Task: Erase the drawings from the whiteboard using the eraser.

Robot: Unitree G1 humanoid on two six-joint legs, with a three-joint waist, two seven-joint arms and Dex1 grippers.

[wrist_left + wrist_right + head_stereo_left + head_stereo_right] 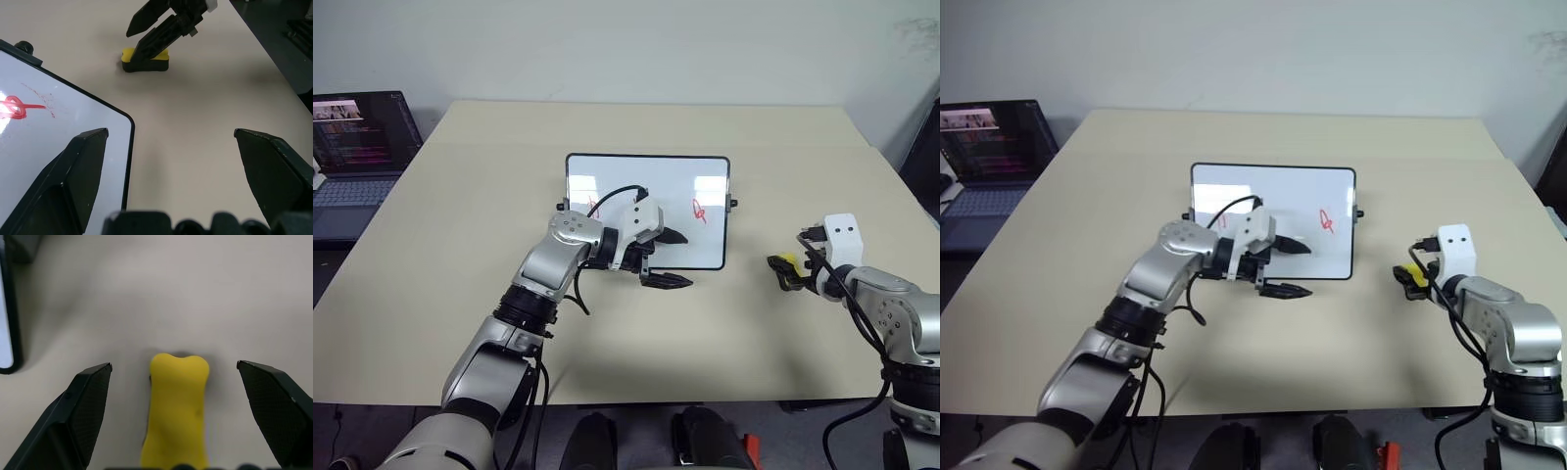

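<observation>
The whiteboard (646, 181) stands upright at the table's middle. One red drawing (700, 210) sits near its right side, and another (595, 206) peeks out beside my left arm. My left gripper (669, 258) hovers open in front of the board's lower right corner, one finger before the white surface and one off its edge; a red scribble (17, 107) shows close by. The yellow eraser (177, 406) with its black underside (145, 66) rests on the table right of the board. My right gripper (783, 272) is open, its fingers either side of the eraser with gaps on both sides.
A laptop (357, 147) with a lit screen stands off the table's far left corner. The beige table (705, 343) stretches bare in front of and behind the board. A dark object (925, 147) stands past the right edge.
</observation>
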